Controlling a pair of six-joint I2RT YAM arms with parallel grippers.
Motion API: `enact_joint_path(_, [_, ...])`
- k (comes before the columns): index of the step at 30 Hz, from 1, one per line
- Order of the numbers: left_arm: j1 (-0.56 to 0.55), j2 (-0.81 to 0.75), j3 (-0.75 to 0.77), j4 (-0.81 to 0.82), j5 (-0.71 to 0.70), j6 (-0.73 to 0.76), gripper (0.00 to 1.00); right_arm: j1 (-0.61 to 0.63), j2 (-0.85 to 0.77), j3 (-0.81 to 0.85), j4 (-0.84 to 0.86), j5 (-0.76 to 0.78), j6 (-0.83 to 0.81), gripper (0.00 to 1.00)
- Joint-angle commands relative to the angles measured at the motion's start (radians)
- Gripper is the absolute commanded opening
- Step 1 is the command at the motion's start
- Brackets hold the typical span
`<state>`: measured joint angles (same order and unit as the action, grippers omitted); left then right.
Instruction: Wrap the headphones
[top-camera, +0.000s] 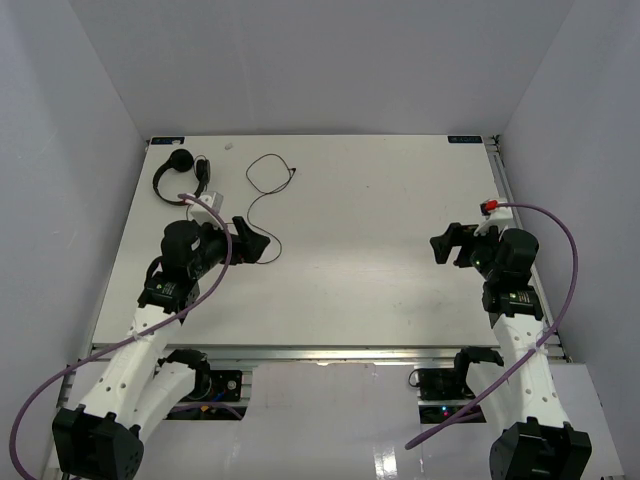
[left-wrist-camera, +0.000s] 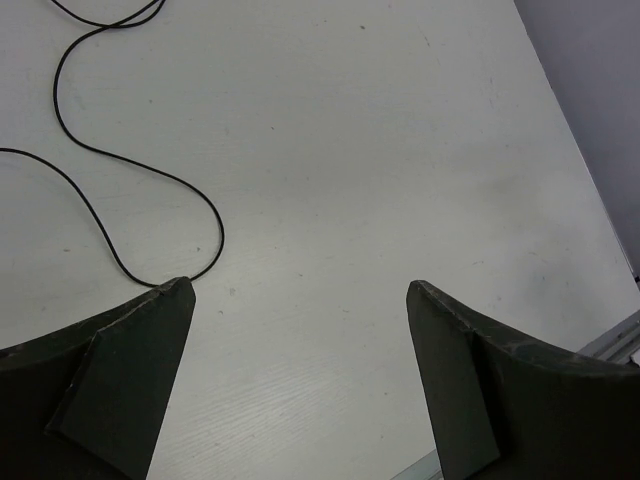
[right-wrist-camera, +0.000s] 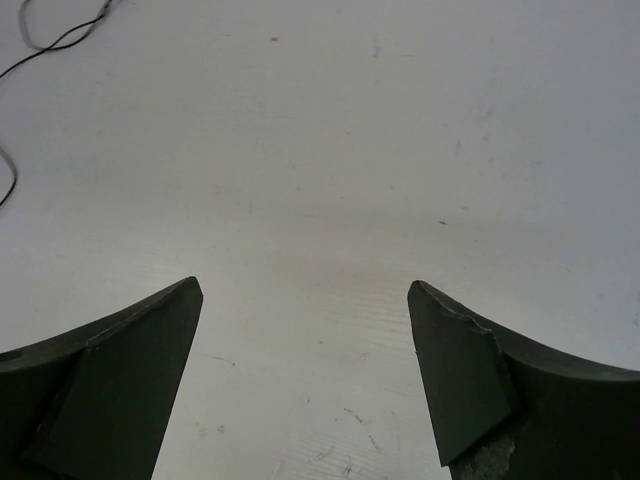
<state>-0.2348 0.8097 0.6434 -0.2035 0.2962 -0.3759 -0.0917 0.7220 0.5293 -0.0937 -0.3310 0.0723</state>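
The headphones (top-camera: 181, 160) are placed far-left, cord (left-wrist-camera: 221, 232) looped loosely beside. The left gripper (top-camera: 252, 243) and right gripper (top-camera: 447, 244) are spread wide, empty. A light, limp cord is expected; the stiffer headband (top-camera: 158, 182) should be gripped

Reading twelve o'clock as the far edge of the table (top-camera: 380, 300) in the top view: headphones (top-camera: 180, 161) at ten o'clock, near the far-left corner. Cord (top-camera: 268, 172) looped just to three o'clock of them, then trailing toward six o'clock, nearest bend just beside the left pincer (top-camera: 252, 242). Left pincer at five o'clock of the headphones. Right pincer (top-camera: 447, 243) at three o'clock, well apart from headphones and cord.
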Motion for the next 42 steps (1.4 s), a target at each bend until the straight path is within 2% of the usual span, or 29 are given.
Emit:
enact_joint_path(1, [0.03,0.04,0.054,-0.065,-0.12,-0.079,0.98,-0.005,-0.02,0.022,-0.031,-0.494,-0.331,0.9])
enact_joint_path(3, [0.086,0.107,0.095,-0.1,-0.116,-0.109,0.98,-0.002,-0.015,0.031,-0.187,-0.75,-0.622,0.9])
enact_joint_path(5, [0.218,0.173,0.121,-0.116,-0.013,-0.14,0.98,-0.002,0.0,0.042,-0.248,-0.817,-0.689,0.9])
enact_joint_path(7, [0.379,0.247,0.124,-0.091,0.132,-0.195,0.98,0.002,0.011,0.047,-0.284,-0.818,-0.747,0.9])
enact_joint_path(10, [0.583,0.37,0.121,-0.033,0.315,-0.313,0.98,0.006,0.028,0.051,-0.264,-0.76,-0.724,0.9])
enact_joint_path(11, [0.623,0.404,0.128,-0.024,0.328,-0.339,0.98,0.007,0.033,0.053,-0.26,-0.729,-0.712,0.9])
enact_joint_path(15, [0.708,0.529,0.221,-0.059,0.19,-0.358,0.98,0.008,0.038,0.058,-0.251,-0.687,-0.676,0.9])
enact_joint_path(19, [0.721,0.693,0.381,-0.136,0.003,-0.339,0.98,0.017,0.027,0.062,-0.252,-0.688,-0.672,0.9])
enact_joint_path(23, [0.721,0.867,0.552,-0.209,-0.11,-0.313,0.98,0.028,0.026,0.065,-0.257,-0.665,-0.674,0.9])
enact_joint_path(26, [0.72,0.99,0.676,-0.244,-0.132,-0.279,0.97,0.032,0.025,0.066,-0.257,-0.652,-0.674,0.9])
enact_joint_path(30, [0.71,1.159,0.859,-0.351,-0.137,-0.242,0.83,0.037,0.029,0.067,-0.257,-0.642,-0.672,0.9])
enact_joint_path(39, [0.594,1.434,1.275,-0.498,-0.325,-0.185,0.82,0.048,0.056,0.069,-0.258,-0.626,-0.674,0.9])
enact_joint_path(42, [0.577,1.481,1.349,-0.529,-0.36,-0.196,0.81,0.049,0.059,0.067,-0.262,-0.625,-0.678,0.9])
